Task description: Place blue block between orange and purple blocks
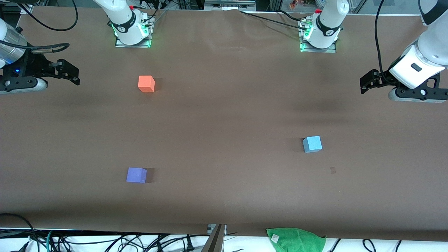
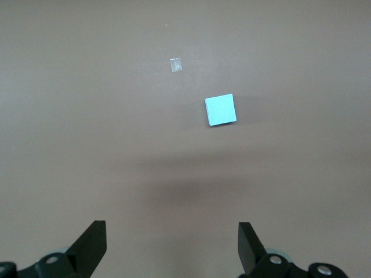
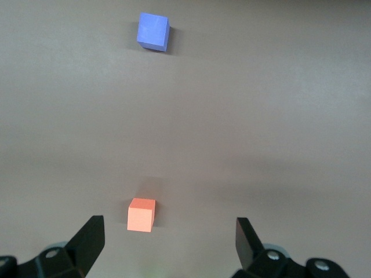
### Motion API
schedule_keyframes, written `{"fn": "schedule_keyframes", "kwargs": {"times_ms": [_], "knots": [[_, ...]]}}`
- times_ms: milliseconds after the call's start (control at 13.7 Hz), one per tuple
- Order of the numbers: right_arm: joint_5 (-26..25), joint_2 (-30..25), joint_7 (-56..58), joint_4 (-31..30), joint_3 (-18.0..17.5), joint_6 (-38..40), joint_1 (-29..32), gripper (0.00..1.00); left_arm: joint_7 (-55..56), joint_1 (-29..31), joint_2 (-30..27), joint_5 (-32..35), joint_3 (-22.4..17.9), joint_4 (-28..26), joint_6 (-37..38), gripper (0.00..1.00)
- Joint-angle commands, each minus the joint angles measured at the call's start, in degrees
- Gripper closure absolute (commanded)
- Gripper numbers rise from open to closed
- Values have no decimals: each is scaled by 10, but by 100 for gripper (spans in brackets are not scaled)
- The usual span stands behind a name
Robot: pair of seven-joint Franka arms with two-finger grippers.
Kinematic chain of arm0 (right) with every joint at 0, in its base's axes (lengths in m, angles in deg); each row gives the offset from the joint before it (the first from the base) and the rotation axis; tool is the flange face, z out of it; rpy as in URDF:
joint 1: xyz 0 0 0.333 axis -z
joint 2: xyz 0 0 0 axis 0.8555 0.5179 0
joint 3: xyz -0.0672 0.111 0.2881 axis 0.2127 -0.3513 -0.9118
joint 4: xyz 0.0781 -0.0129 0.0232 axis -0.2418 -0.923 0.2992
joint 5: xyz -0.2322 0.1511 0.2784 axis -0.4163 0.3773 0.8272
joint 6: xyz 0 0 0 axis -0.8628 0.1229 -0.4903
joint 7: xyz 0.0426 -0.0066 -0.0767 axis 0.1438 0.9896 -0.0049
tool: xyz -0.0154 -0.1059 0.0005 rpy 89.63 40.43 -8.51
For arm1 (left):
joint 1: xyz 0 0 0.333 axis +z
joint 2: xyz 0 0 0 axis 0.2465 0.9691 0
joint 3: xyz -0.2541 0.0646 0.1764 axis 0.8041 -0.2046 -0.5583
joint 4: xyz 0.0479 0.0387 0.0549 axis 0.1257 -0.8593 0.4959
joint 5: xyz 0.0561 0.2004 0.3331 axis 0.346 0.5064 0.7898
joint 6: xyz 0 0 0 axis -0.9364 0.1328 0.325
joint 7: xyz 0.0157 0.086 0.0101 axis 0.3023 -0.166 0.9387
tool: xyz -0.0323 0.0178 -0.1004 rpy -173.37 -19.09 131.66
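Observation:
The light blue block (image 1: pixel 312 144) (image 2: pixel 220 110) sits alone on the brown table toward the left arm's end. The orange block (image 1: pixel 146 84) (image 3: pixel 141 214) lies toward the right arm's end, near that arm's base. The purple block (image 1: pixel 136 175) (image 3: pixel 153 32) lies nearer to the front camera than the orange one, with a wide bare gap between them. My left gripper (image 1: pixel 364 84) (image 2: pixel 172 231) hangs open and empty over the left arm's end of the table, apart from the blue block. My right gripper (image 1: pixel 71 73) (image 3: pixel 170 229) hangs open and empty over the right arm's end.
A green cloth (image 1: pixel 295 239) lies at the table's edge nearest the front camera. A small tape scrap (image 1: pixel 333 170) (image 2: pixel 175 65) is stuck to the table near the blue block. Cables run along the table's edges.

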Motion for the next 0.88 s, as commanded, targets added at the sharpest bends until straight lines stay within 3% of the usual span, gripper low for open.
{"fn": "schedule_keyframes", "kwargs": {"times_ms": [0,803], "knots": [[-1,2,0,7,1,-1,-2,0,-7,-2,8,-5,0,19,18,0],[-2,2,0,7,1,-1,-2,0,-4,3,22,-7,-1,18,34,0]]}}
